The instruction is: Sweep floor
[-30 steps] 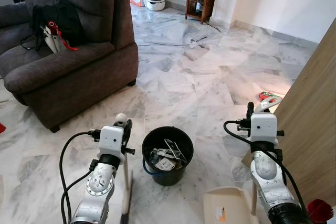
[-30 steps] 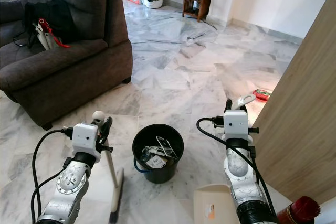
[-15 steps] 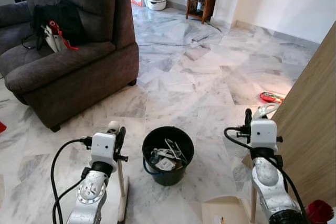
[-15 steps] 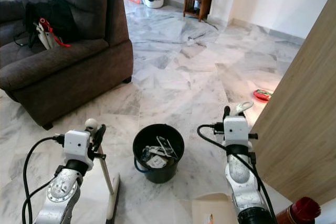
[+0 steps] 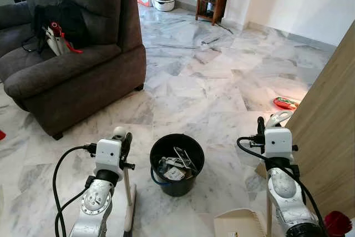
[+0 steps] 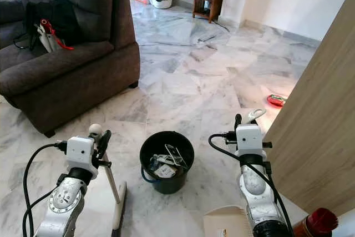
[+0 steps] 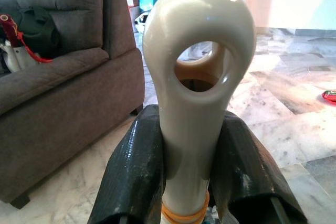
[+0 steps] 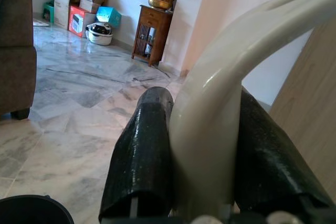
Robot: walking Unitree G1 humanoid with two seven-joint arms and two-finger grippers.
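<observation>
The left tool (image 5: 123,144) is gripping the cream handle of the broom (image 5: 128,209), its 2 black fingers (image 7: 134,174) pressing on either side of the shaft just below the looped end, and the broom head is resting on the marble floor (image 5: 211,81) just to the left of the black bucket (image 5: 177,165). The right tool (image 6: 244,123) is clamping the curved cream handle of the dustpan (image 5: 241,225), whose beige pan is sitting low on the floor in front of the robot, to the right of the bucket and beside the wooden panel (image 5: 330,131). The bucket is already holding a heap of scraps, which suggests at least some collected rubbish is sitting inside it, though how it got there cannot be told. The floor around the bucket is looking fairly clean, but a small red and green object (image 5: 287,102) is lying near the panel, well apart from the broom. The sweeping is looking partly done in my judgement: that item and the stretch towards the grey sofa (image 5: 72,54) are probably remaining to be covered.
</observation>
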